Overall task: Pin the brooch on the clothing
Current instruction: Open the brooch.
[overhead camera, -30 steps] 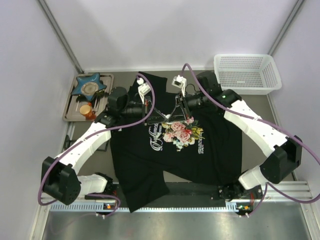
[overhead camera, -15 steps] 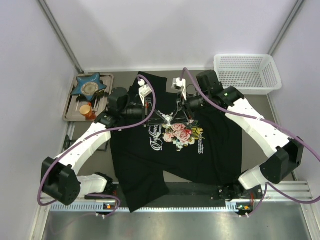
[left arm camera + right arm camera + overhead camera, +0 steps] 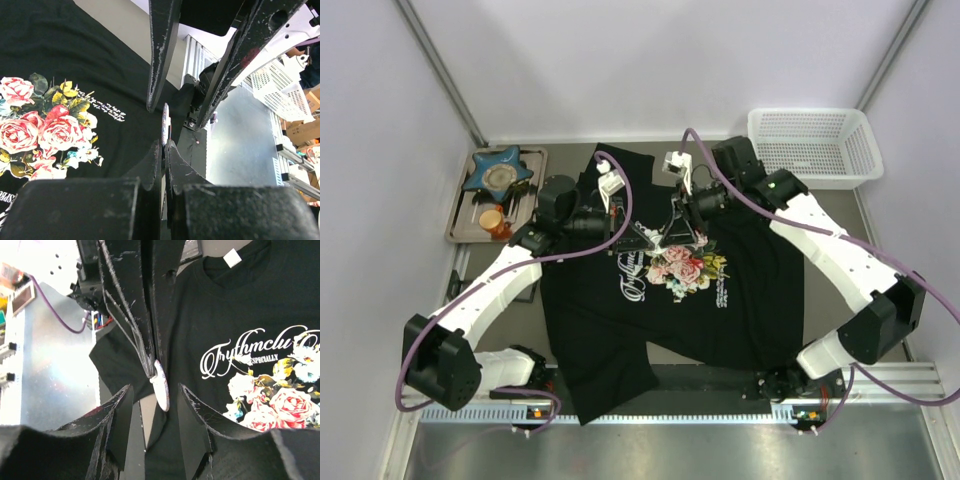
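Left fingers [image 3: 152,167] are pressed together at their tips, pinching the near edge of the brooch [image 3: 165,122]; the small pale disc stands edge-on and juts out past those tips; the left gripper [image 3: 164,149] holds it raised above the black T-shirt [image 3: 60,55]. Right fingers [image 3: 120,420] are spread, one on each side of the brooch; in the right wrist view a gap shows between each pad and the disc; the right gripper [image 3: 156,390] faces the left one tip to tip, so the brooch sits between its parted jaws, apparently untouched by them.

Beneath and to one side of both pairs of fingers lies the shirt's chest print: pink roses [image 3: 35,135] with white cursive lettering [image 3: 250,352] beside them; the neck label [image 3: 231,258] lies beyond the lettering, farther from the right fingers. From above, the two grippers meet over the shirt's upper chest, at the sleeve-side edge of the print; the shirt lies spread on the table [image 3: 890,215].

Well away on the left fingers' outer side a tray [image 3: 460,225] carries a blue star-shaped dish [image 3: 498,172]; well away on the right fingers' outer side stands a white basket [image 3: 810,145].
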Robot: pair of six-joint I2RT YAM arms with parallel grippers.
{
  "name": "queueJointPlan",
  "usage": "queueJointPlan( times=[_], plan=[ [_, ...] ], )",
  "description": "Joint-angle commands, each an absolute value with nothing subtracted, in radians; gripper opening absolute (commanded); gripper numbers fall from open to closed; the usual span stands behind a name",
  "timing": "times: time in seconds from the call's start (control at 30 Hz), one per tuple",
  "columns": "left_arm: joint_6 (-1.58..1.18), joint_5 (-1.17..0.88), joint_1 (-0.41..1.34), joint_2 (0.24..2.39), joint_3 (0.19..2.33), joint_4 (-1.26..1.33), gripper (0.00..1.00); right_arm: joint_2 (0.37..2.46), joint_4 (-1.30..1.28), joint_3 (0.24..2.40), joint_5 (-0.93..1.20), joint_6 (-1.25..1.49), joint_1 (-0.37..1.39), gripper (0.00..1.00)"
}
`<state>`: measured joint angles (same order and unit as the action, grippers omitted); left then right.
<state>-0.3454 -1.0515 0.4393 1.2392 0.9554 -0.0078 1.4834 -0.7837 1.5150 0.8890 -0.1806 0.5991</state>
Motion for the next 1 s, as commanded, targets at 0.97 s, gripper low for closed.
queueJointPlan(
  times=[0.97],
  plan=[
    [-0.434,-1.051,0.413,1.249,0.983,0.061,0.00,1.505,-0.660,1.496,0.807,-0.058,0.640,0.30]
  ],
)
